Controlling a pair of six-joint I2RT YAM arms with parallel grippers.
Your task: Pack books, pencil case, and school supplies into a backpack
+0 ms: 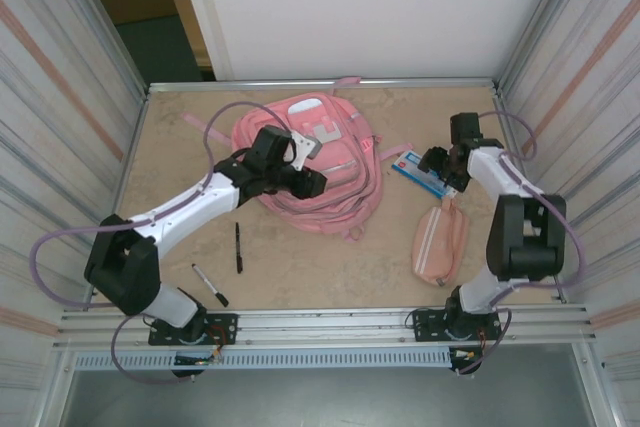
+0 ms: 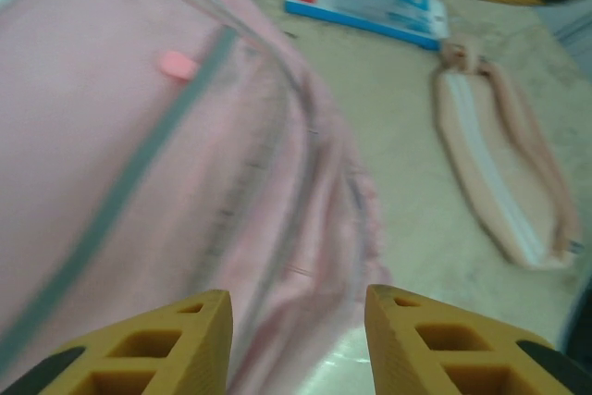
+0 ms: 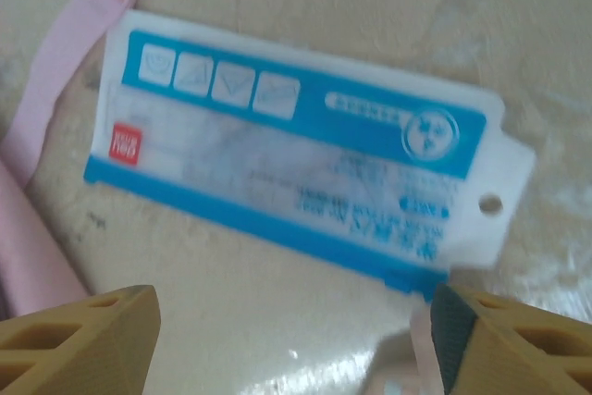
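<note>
Large pink fabric backpack (image 1: 310, 162) lies flat on the beige desk (image 1: 300, 277), centre, toward the far edge. Narrow blue-and-white flat packet (image 1: 418, 174) sits just right of it. Soft oblong pale-pink pencil case (image 1: 440, 242) is close in front of the packet. Slim black pen (image 1: 238, 247) lies front-left of the backpack. Second pen (image 1: 210, 285), white-tipped, lies further left and nearer the front edge, apart.

Robot lab cell, aluminium frame (image 1: 320, 319), panel walls (image 1: 60, 67)
</note>
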